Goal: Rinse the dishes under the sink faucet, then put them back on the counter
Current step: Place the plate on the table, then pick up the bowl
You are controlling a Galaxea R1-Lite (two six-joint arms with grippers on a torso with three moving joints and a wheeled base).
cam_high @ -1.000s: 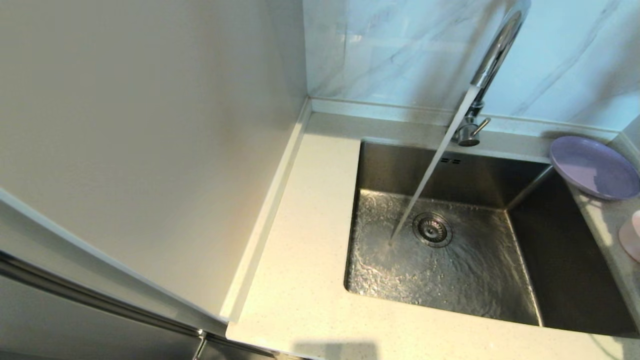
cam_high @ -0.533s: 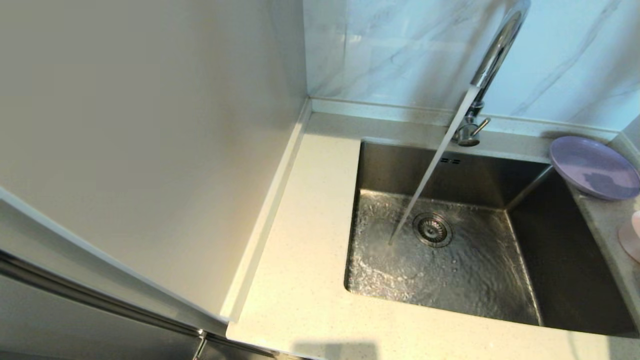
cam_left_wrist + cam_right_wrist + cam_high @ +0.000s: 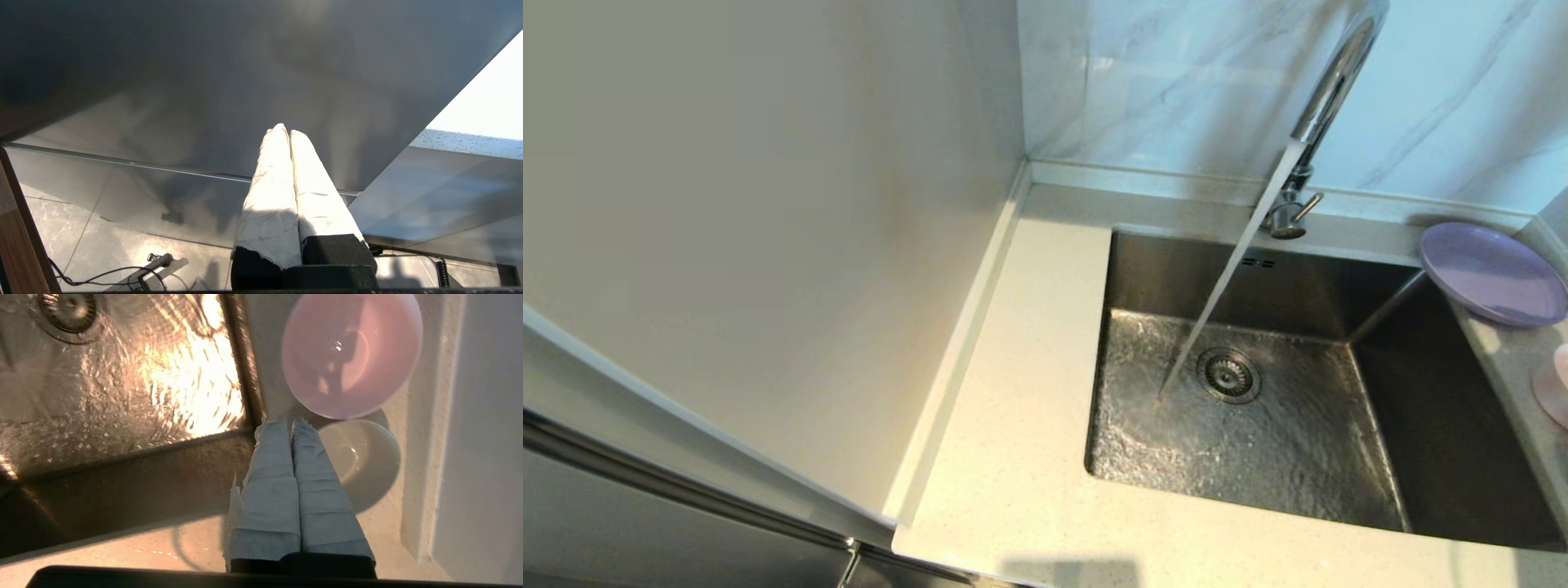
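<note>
A lavender plate point(image 3: 1493, 274) rests on the counter point(image 3: 1029, 408) at the sink's far right corner. Nearer along that strip the pink cup point(image 3: 1553, 384) shows at the head view's right edge. The right wrist view has the pink cup point(image 3: 351, 355) and the white bowl point(image 3: 359, 457) side by side on the counter. My right gripper point(image 3: 286, 422) hovers above the counter beside the bowl, shut and empty. Water streams from the chrome faucet point(image 3: 1327, 106) into the sink point(image 3: 1258, 433). My left gripper point(image 3: 284, 130) is shut and empty, low in front of a grey cabinet panel.
A tall pale panel point(image 3: 768, 245) walls off the counter's left side. Marble tile backs the faucet. The drain strainer point(image 3: 1228, 375) lies just right of where the stream lands. A raised rim point(image 3: 421, 457) runs along the wall right of the bowl and cup.
The head view shows only the water rippling differently across the sink floor; the plate and cup have stayed where they were.
</note>
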